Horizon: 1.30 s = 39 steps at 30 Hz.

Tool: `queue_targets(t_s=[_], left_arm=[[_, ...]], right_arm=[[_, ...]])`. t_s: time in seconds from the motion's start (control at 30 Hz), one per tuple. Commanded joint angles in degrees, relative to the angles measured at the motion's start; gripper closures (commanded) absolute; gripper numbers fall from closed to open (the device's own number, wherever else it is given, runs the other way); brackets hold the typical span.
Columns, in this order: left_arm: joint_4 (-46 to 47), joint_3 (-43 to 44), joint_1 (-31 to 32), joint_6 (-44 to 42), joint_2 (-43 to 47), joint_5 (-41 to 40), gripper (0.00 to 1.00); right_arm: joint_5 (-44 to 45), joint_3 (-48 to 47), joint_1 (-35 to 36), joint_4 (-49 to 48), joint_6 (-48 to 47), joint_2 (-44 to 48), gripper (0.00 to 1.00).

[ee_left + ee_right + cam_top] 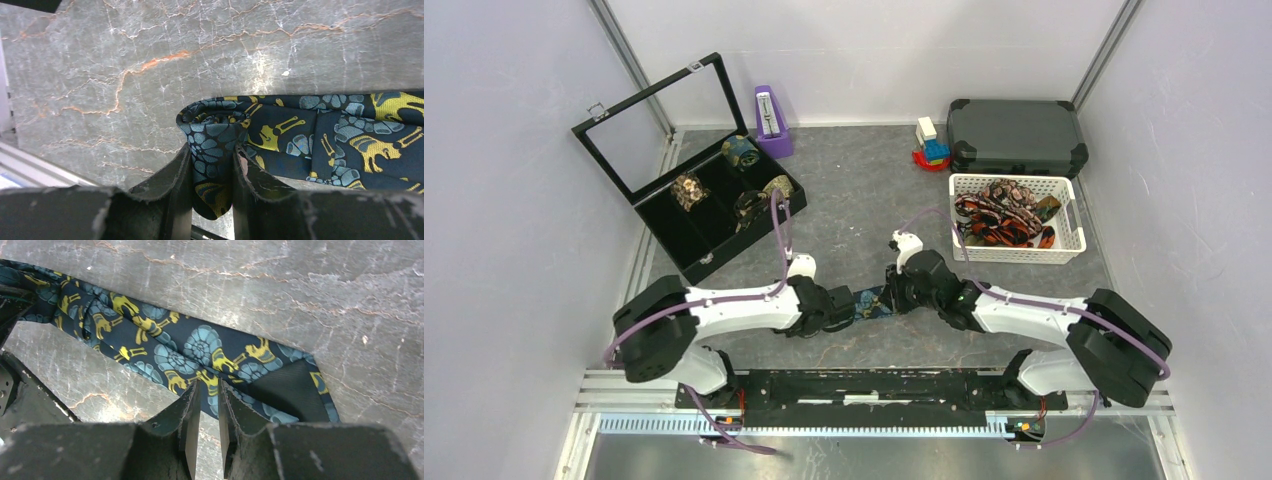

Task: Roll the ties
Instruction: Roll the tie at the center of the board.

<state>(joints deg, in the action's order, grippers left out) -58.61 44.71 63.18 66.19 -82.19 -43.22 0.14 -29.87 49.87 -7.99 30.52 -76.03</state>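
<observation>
A dark navy tie [871, 303] with blue and gold figures lies on the grey table between my two arms. My left gripper [212, 165] is shut on its rolled end [210, 125], the small coil wedged between both fingers. From there the tie [325, 135] runs flat to the right. My right gripper [209, 390] is empty over the tie near its wide end, jaws nearly together with the fabric flat beneath the tips and dark lining showing beside them. From above, the left gripper [846, 304] and right gripper [894, 295] sit close together.
An open black box [659, 235] at the back left holds several rolled ties [689, 190]. A white basket [1016, 257] at the right holds loose ties [999, 218]. Behind it are a dark case [1016, 135] and toy blocks [931, 145]; a purple metronome [772, 120] stands by the black box.
</observation>
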Motion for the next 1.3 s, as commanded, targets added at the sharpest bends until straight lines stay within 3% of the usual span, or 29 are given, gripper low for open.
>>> queue_targets(t_s=[0.0,0.27,0.83,1.27], left_arm=[[-4.1,2.9,0.5,5.0,-5.1,-3.9,0.96],[-3.2,6.8,0.6,4.0,-12.6,-4.1,0.96],[8.0,9.7,0.6,-3.0,-21.6,1.7,0.95],[16.5,9.1,0.6,-6.4,-21.1,7.5,0.74]], right_arm=[[1.8,2.2,-1.0,-0.2,-0.4,3.2,0.75],[2.5,5.1,-1.9,0.4,-0.3,7.2,0.75],[2.8,6.9,-2.1,1.5,-0.1,10.2,0.75],[2.8,6.7,-2.1,2.3,0.1,11.3,0.75]])
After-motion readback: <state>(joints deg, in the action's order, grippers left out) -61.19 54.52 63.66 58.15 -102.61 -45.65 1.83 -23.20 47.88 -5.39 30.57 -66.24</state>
